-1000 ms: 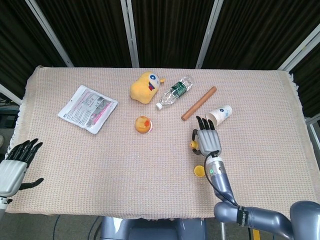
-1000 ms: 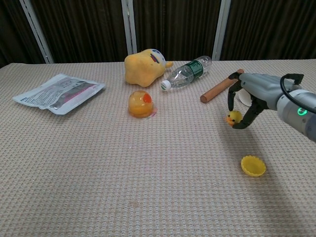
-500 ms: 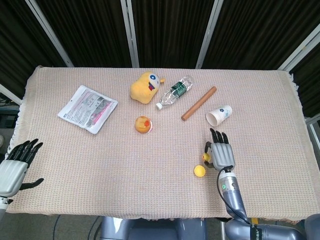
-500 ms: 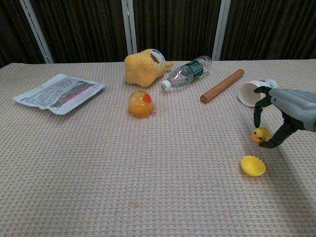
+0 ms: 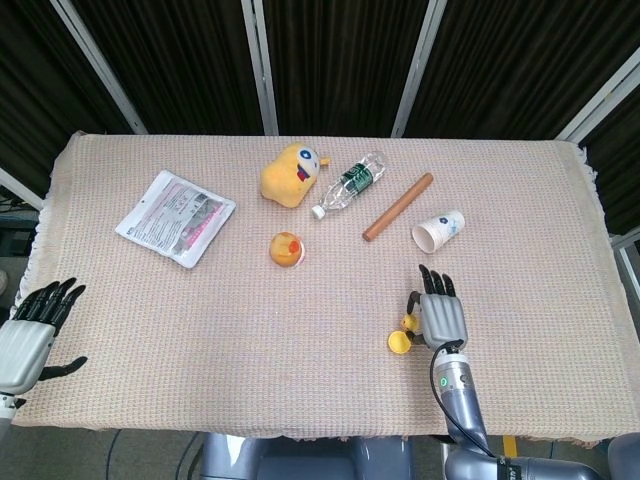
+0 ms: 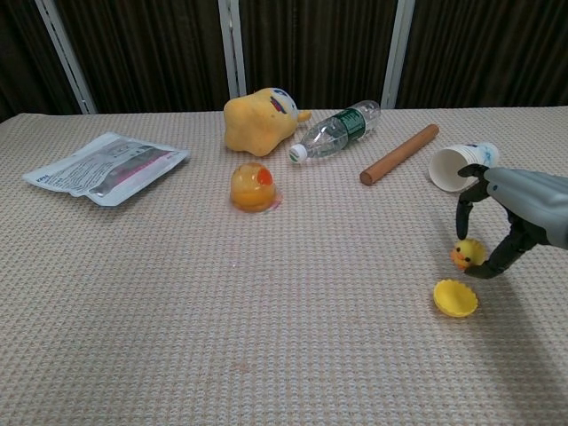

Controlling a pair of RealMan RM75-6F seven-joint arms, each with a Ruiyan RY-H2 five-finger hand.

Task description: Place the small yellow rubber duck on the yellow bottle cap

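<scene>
Fingers (image 6: 463, 206) of right hand (image 6: 515, 213) pinching duck (image 6: 467, 254), just above yellow cap (image 6: 455, 297)

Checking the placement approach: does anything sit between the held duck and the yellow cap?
Nothing visible does. The right hand pinches the duck just above and behind the yellow bottle cap, with only bare tablecloth between.

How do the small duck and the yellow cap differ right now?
The small duck is pinched in the right hand, off the cloth; the yellow cap lies free on the table. The duck is rounded with an orange beak; the cap is a flat, open, fluted disc. Both are yellow and small, and sit close together.
</scene>
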